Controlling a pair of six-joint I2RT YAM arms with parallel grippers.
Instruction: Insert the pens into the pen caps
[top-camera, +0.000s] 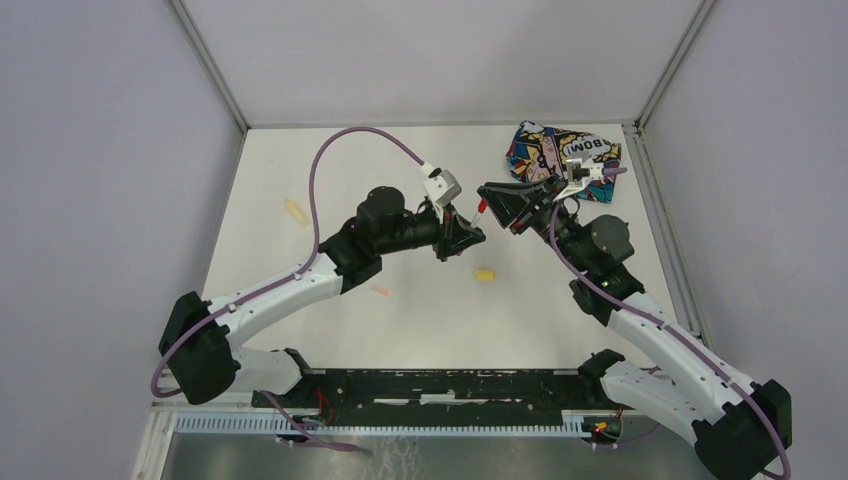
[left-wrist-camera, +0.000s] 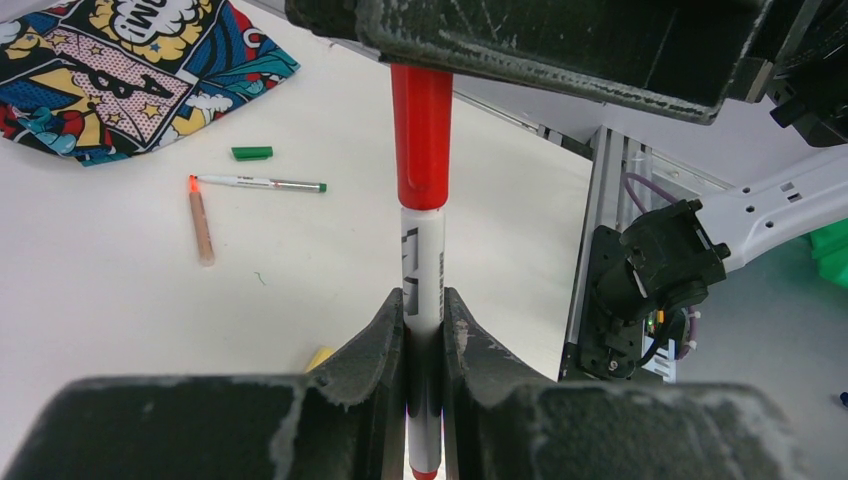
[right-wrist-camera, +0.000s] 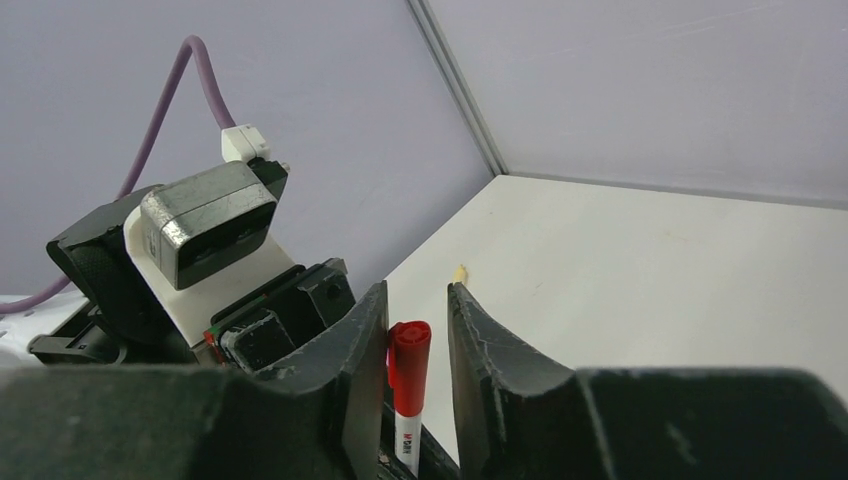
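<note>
The comic-print fabric pouch (top-camera: 560, 152) lies flat and crumpled at the far right of the white surface (top-camera: 430, 325); whether anything is inside it cannot be told. Both arms reach inward and meet nose to nose above the middle of the surface, elbows bent and wrists levelled toward each other. The left claw (left-wrist-camera: 424, 310) is clamped on the whitish barrel of the red pen (left-wrist-camera: 424, 262), its scuffed black rubbery fingers (left-wrist-camera: 385, 335) pressing both sides, with the pen standing straight out beyond them. The red cap (left-wrist-camera: 421, 140), a smooth glossy cylinder, sits on the pen's far end, touching the barrel. The right claw (right-wrist-camera: 417, 300) stands apart around that cap: its dark, wedge-shaped fingers (right-wrist-camera: 365, 340) flank it, with a clear gap showing on one side. Near the pouch, the thin green pen (left-wrist-camera: 262, 183) lies flat, with the stubby green cap (left-wrist-camera: 252, 153) just beyond it and the orange pen (left-wrist-camera: 201, 228) just beside its tip. The yellow pen (top-camera: 295, 211) rests well apart, on the left of the surface. The yellow cap (top-camera: 484, 274) lies under the claws, and a small orange cap (top-camera: 380, 292) lies near the left forearm.
</note>
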